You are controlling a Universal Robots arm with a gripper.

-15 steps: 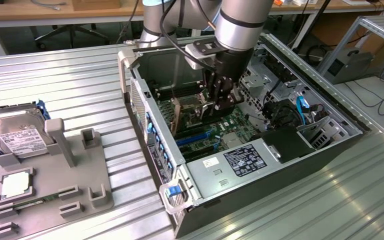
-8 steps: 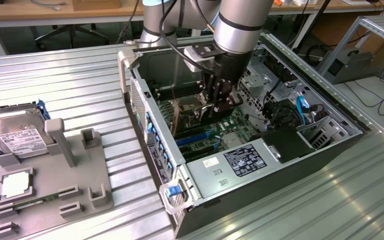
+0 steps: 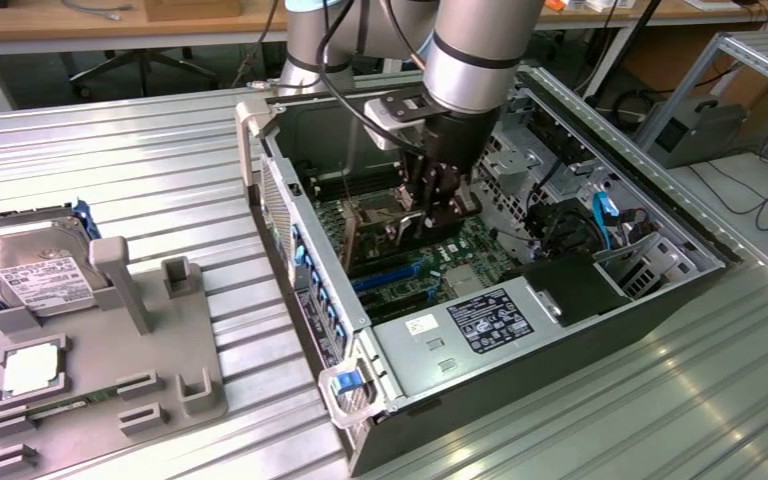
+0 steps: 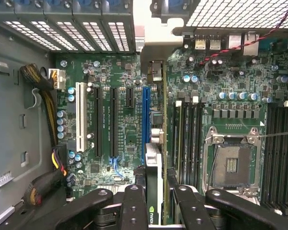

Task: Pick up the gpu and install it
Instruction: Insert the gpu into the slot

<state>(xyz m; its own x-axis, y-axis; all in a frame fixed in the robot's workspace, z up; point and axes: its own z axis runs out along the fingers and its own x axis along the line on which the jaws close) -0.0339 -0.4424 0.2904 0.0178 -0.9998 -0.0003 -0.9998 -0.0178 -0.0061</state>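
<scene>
1. One arm reached down into the open computer case [image 3: 267,160], which lay on its side on the ribbed metal table [image 3: 144,170]; the gripper [image 3: 438,205] hung low over the motherboard [image 4: 206,81].
2. Both fingers [image 4: 134,201] were closed on the gpu [image 4: 153,160], one on each flat face; the jaws stood narrow, pinching the card across its thickness.
3. The gpu [image 3: 391,232] stood on edge inside the case, seen edge-on in the wrist view, with its far end near the rear wall of the case; it ran alongside the blue expansion slot [image 4: 146,120], between that slot and the memory slots [image 4: 189,129]; whether its connector edge had entered a slot could not be told.
4. Judged from its build, the card would handle as stiff and fairly light, but fragile; the bare circuit face and the fan would not bear a hard squeeze, and the smooth faces could slip under a sideways push.
5. The sound place to hold seemed the upper long edge, clear of the connector edge and the end bracket, which was about where the fingers sat.
6. Well apart from the case, a grey holder [image 3: 157,330] carried a hard drive [image 3: 31,265] and a small square chip [image 3: 31,368]; the empty processor socket [image 4: 233,165] lay beyond the memory slots.
</scene>
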